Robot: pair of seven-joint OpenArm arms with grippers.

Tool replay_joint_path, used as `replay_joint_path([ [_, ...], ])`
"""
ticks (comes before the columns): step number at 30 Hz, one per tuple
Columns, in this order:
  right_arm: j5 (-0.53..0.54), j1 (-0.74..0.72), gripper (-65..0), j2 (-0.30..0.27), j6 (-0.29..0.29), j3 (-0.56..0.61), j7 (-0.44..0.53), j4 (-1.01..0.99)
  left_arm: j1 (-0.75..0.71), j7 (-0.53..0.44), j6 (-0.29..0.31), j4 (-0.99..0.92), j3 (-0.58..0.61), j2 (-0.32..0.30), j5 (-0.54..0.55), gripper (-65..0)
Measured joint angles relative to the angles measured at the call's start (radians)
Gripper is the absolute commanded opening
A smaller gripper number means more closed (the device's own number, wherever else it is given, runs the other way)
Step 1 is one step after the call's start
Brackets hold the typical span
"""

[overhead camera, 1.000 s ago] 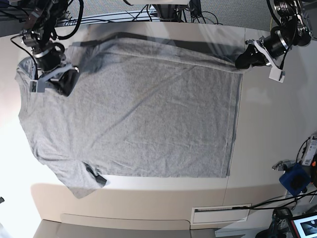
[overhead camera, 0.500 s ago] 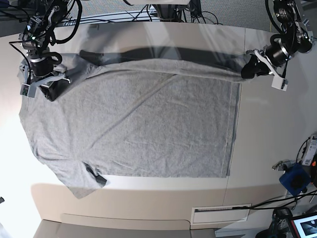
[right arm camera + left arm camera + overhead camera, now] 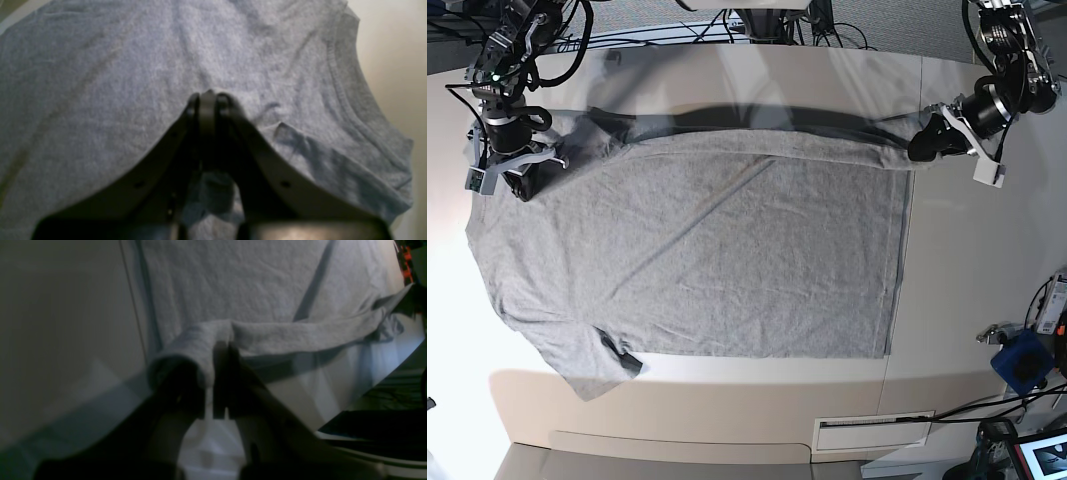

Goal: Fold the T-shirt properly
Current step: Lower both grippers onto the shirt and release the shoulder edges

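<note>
A large heather-grey short-sleeved cotton T-shirt (image 3: 697,250) is seen spread plain side up across a pale beige tabletop (image 3: 967,280), filling most of the surface in the base view. Hem lies toward that view's right, collar and shoulders toward its left. One sleeve is splayed flat at the near-left corner, a small dark patch showing at its edge.

The far long edge of the shirt is lifted off the table at both ends; a dark shadow band is cast beneath it along the table's far side.

Left gripper (image 3: 924,146), black-fingered: jaws pressed together, pinching the far hem corner. In the left wrist view the fabric is seen bunched and draped over the fingertips (image 3: 222,350), with a raised ridge of cloth running away from the grip.

Right gripper (image 3: 517,175), black-fingered: jaws closed tight on a pinch of cloth at the far shoulder, near the ribbed collar (image 3: 350,100). In the right wrist view the tips (image 3: 207,100) are met with grey fabric gathered around them.

Cables are seen beyond the table's far edge
</note>
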State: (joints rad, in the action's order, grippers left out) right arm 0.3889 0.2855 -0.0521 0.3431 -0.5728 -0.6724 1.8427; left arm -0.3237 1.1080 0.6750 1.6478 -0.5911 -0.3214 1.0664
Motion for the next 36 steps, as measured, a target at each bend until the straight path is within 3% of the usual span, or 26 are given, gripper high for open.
replay_joint_path([
  [5, 0.0, 0.0, -65.0, 0.0, 0.0, 0.0, 0.0, 0.0, 0.0, 0.034, 0.0, 0.1, 0.0, -0.007, 0.02, -65.0],
  [9, 0.0, 0.0, -65.0, 0.0, 0.0, 0.0, 0.0, 0.0, 0.001, 0.039, 0.002, 0.174, 0.0, -0.056, 0.026, -65.0],
  [18, 0.0, 0.0, -65.0, 0.0, -0.03, 0.0, 0.0, 0.0, -0.008, 0.062, 0.003, 0.186, 0.007, -0.065, 0.06, -65.0],
  [23, -0.008, 0.0, -65.0, 0.0, -0.03, 0.0, 0.004, 0.0, -0.002, -0.066, -0.003, 0.156, 0.121, -0.069, -0.097, -65.0],
  [27, -0.046, 0.0, -65.0, 0.0, -0.03, 0.0, 0.008, 0.0, 0.033, -0.089, -0.011, 0.139, 0.224, -0.069, -0.18, -65.0],
  [29, -0.05, 0.0, -65.0, 0.0, -0.066, 0.0, 0.009, 0.0, 0.06, -0.095, -0.011, 0.139, 0.252, -0.069, -0.216, -65.0],
  [33, -0.077, 0.0, -65.0, 0.0, -0.092, 0.0, 0.027, 0.0, 0.084, -0.149, -0.107, 0.139, 0.262, -0.069, -0.309, -65.0],
  [36, -0.077, 0.0, -65.0, 0.0, -0.092, 0.0, 0.034, 0.0, 0.086, -0.19, -0.124, 0.139, 0.261, -0.07, -0.35, -65.0],
])
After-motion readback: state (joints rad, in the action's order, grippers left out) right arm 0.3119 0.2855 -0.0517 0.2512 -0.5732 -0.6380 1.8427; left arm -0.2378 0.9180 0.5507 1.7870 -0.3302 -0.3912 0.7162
